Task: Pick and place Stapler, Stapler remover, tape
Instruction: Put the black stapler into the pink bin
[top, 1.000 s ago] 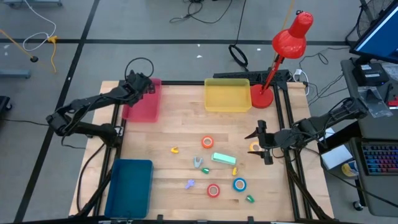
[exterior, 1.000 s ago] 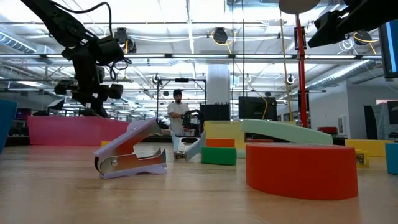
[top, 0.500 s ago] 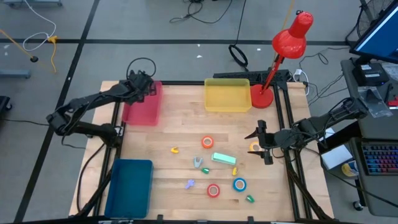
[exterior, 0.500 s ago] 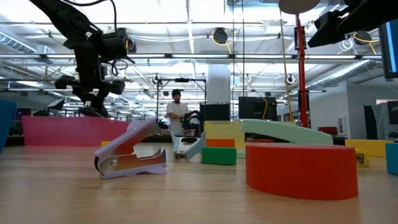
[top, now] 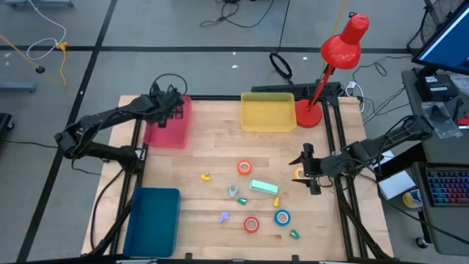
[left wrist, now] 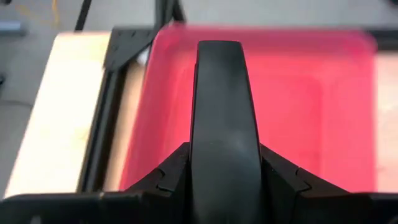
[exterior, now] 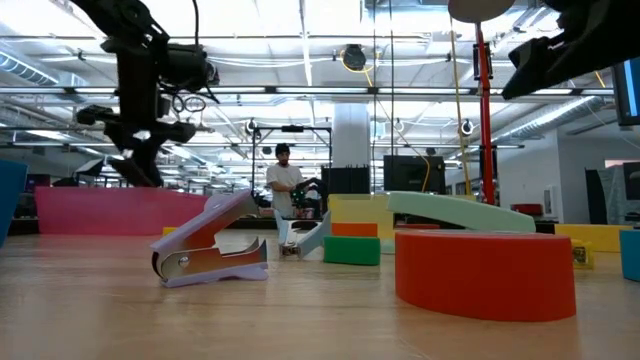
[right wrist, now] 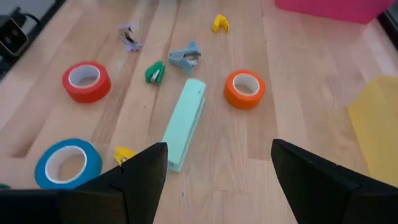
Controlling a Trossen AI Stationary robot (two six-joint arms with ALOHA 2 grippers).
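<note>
My left gripper [top: 174, 108] hangs over the pink tray [top: 165, 126] at the far left, shut on a long black thing with a rounded end [left wrist: 219, 68], seemingly a stapler. My right gripper [top: 308, 169] hovers open near the right edge, beside a yellow tape roll [top: 300, 174]. Lying on the table are a mint stapler [right wrist: 186, 121], orange-red tape [right wrist: 245, 89], red tape [right wrist: 86, 81], blue tape [right wrist: 67, 162], a grey-blue stapler remover [right wrist: 185, 56] and a purple one [exterior: 210, 245]. My left gripper pinches the black thing between its two fingers, one on each long side [left wrist: 200, 155]. The thing lies along the fingers and sticks out past their ends. It slants downward, lifted clear above the pink tray's floor [left wrist: 311, 112].
A yellow tray [top: 268, 114] stands at the far middle and a blue tray [top: 152, 220] at the near left. A red desk lamp [top: 322, 81] rises at the far right corner. Small yellow and green clips [right wrist: 155, 73] lie among the tapes.
My left gripper has risen above the pink tray, drifting slightly toward the table's near edge and tipping, with the black thing still between its fingers.
</note>
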